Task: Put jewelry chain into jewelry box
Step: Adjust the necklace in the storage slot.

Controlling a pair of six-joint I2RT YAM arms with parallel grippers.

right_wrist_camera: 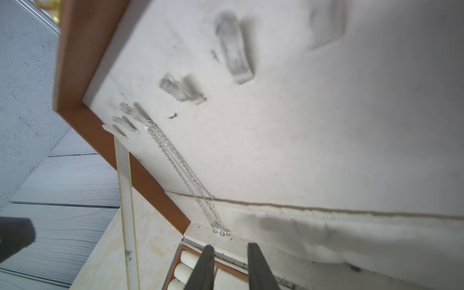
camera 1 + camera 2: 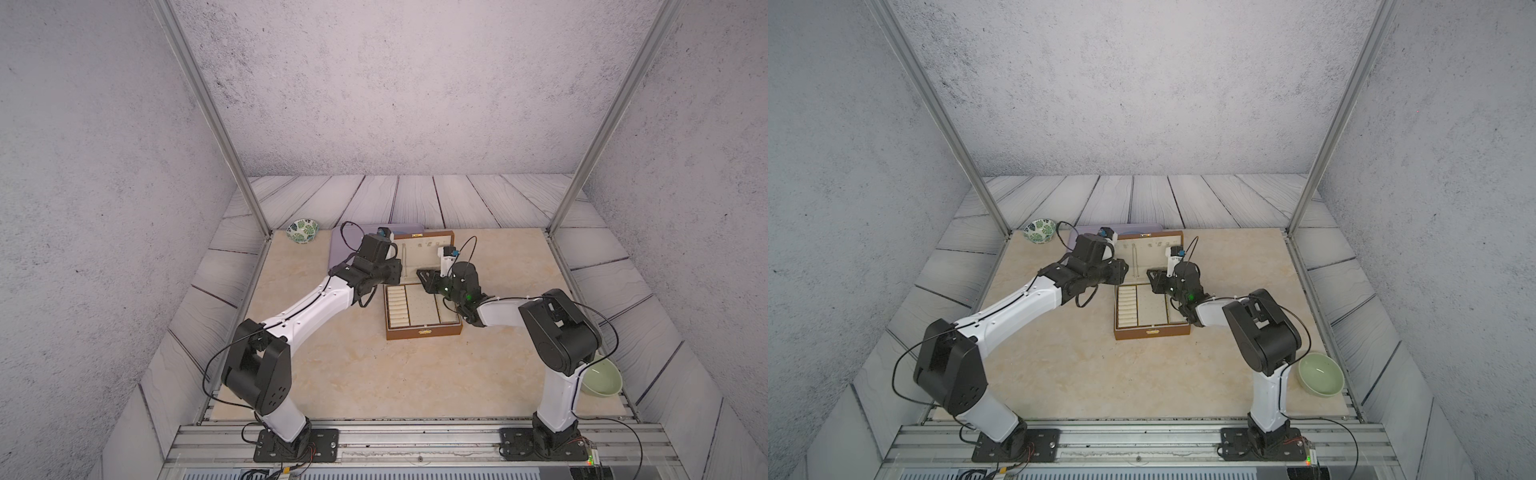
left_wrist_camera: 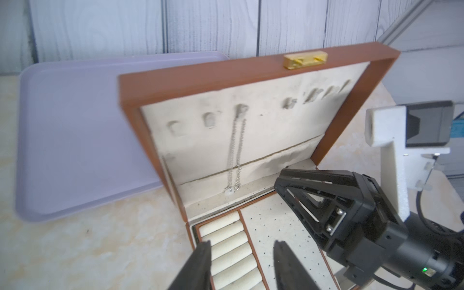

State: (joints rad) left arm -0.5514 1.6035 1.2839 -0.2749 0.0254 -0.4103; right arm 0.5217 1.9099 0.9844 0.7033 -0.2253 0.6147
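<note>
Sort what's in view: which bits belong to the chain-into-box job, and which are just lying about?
Job:
- chain, hanging inside the lid
- box, open
- left gripper, open, empty
- right gripper, open, empty

Lying about:
- tray, behind the box
- leaf bowl
- green bowl

open tabletop point(image 2: 353, 374) before upright-lidded jewelry box point(image 2: 424, 331)

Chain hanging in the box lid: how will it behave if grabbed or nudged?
Likely floppy: the jewelry chain hangs in two limp strands from a hook in the jewelry box lid. Probably very light; a nudge should swing it, or slip it off that hook. Fine links may slide through a pinch; the clasp end looks easier to grip.
</note>
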